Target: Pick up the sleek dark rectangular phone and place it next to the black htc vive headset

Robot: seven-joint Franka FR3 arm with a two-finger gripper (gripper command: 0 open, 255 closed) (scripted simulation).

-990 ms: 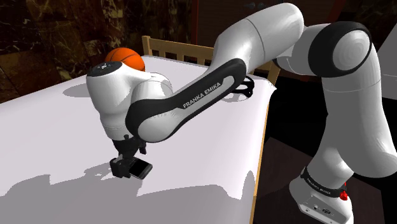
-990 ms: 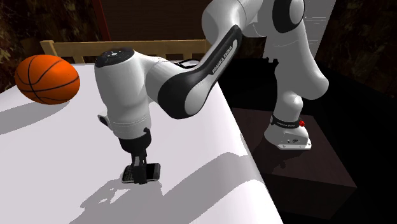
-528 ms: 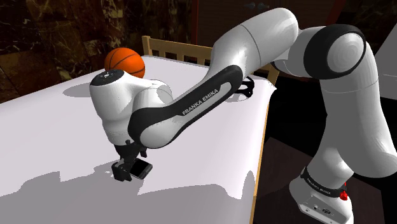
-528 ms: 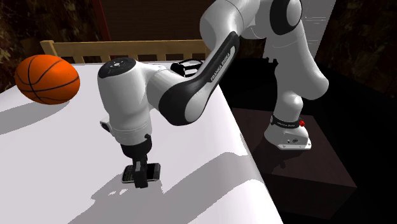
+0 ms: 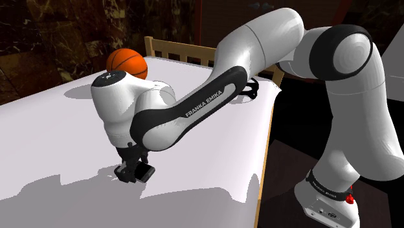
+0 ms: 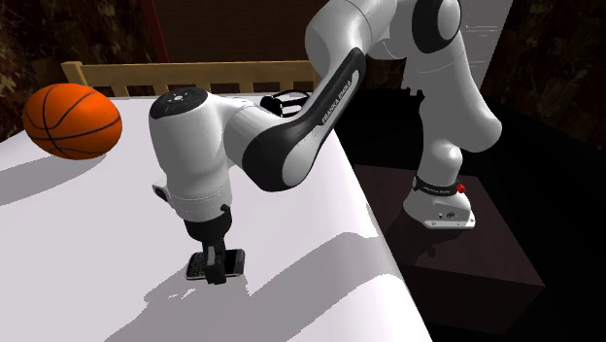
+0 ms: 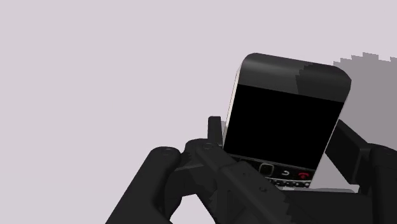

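In the shoulder view, the orange basketball [image 5: 126, 63] sits far back on the white surface [image 5: 58, 136], at about twelve o'clock from my end effector [image 5: 131, 173]. I point it straight down, fingers drawn in narrow against the two long edges of the dark phone [image 7: 286, 121], clasping it. The phone lies on the surface, its keypad end between my fingers and its screen end reaching toward three o'clock. The black headset [image 5: 249, 87] lies well apart at two o'clock.

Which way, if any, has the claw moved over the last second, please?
Yes: slightly downward. In the shoulder view the claw sits lower over the phone, and the wrist above it now hides less of the basketball.
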